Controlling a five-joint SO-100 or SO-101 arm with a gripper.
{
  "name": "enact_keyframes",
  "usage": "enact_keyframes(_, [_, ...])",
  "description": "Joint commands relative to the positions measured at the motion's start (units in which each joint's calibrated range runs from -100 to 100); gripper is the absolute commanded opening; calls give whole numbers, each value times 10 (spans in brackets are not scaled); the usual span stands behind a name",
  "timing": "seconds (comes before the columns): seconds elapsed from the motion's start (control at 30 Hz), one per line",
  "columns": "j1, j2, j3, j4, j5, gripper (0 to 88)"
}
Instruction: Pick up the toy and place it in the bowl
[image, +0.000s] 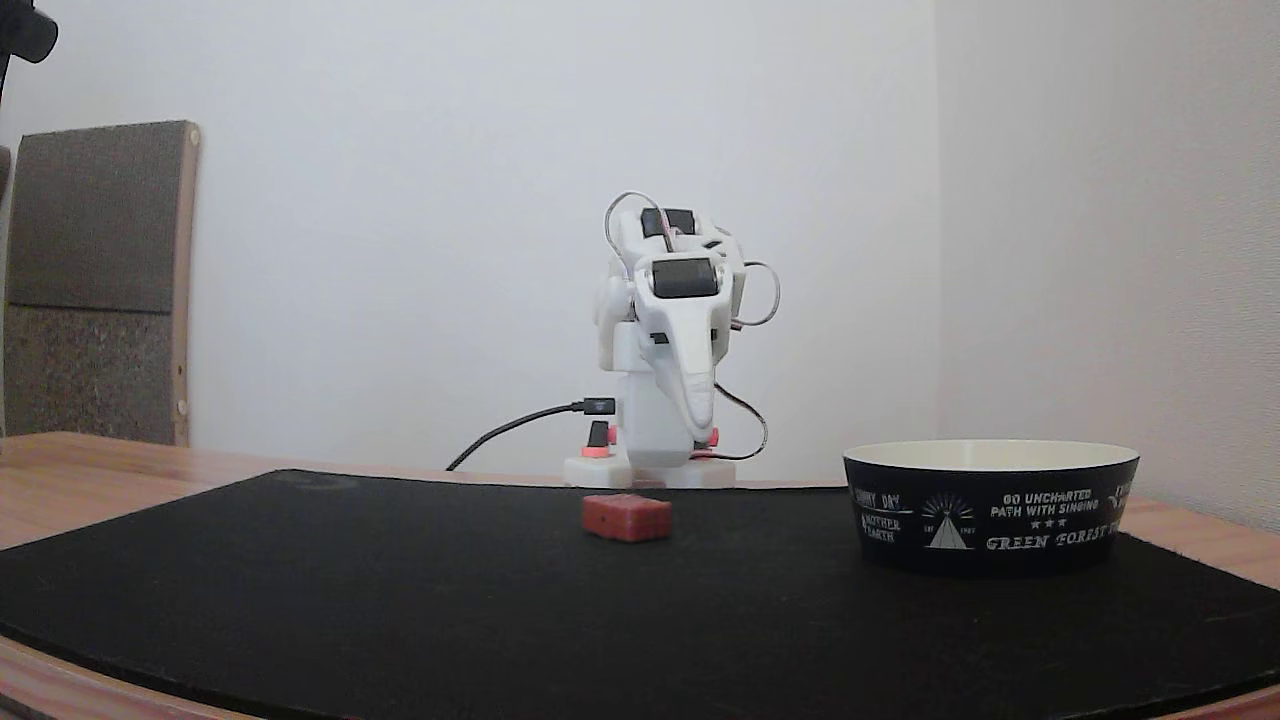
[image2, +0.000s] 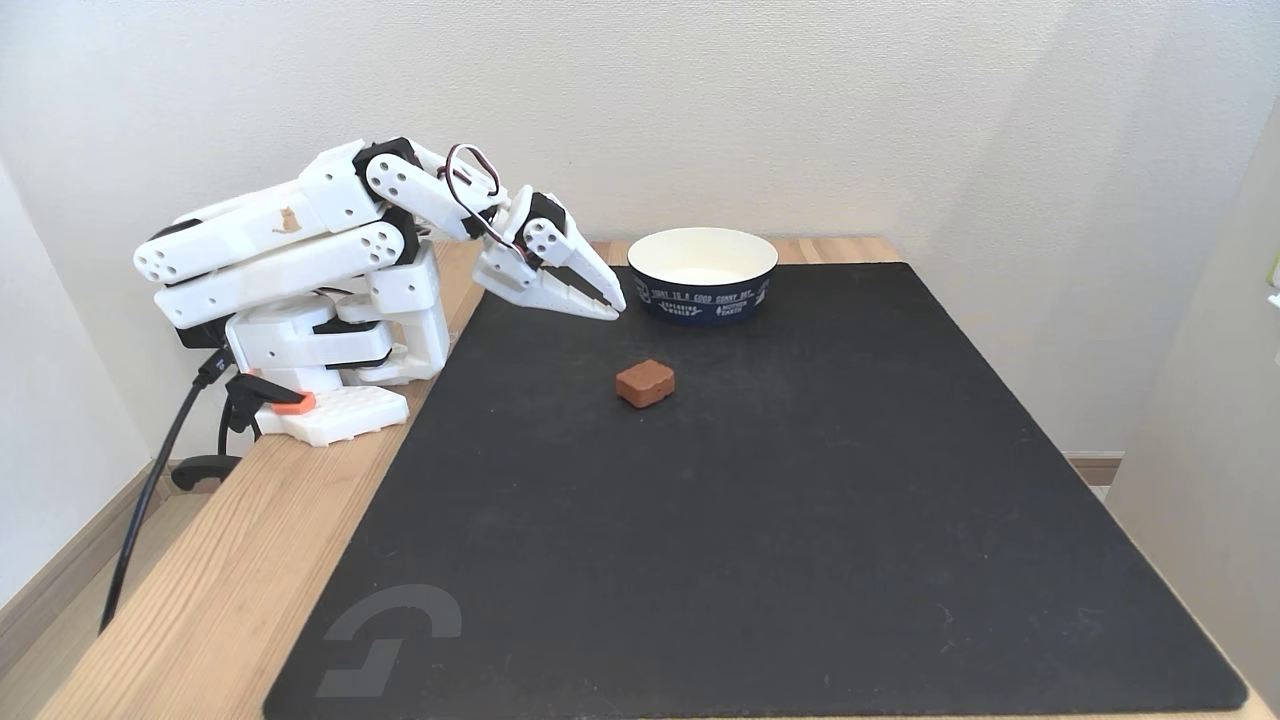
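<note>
Tool: the white two-finger tool (image2: 612, 302) of the folded white arm hangs above the black mat (image2: 800, 520); fingers narrow, close to touching, holding nothing.
Toy: small dull-red dimpled rectangular block (image2: 645, 383) lying flat on the mat, apart from the tool.
Bearing: in the fixed view from above, the block sits below and slightly right of the fingertips; its long axis runs roughly left-right, a little skewed.
Bowl: wide low round bowl (image2: 703, 280), black outside, cream inside, just right of the tool; beyond the block.
Bench: wooden (image2: 200, 560).

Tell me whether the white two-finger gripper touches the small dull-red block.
Apart. The angled fixed view shows black mat between the gripper and block.
</note>
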Motion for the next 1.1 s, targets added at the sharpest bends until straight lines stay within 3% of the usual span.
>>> enact_keyframes(0.0, [5,-4,8,-3,-1,22])
enact_keyframes(1.07, [-1,-7,8,3,0,22])
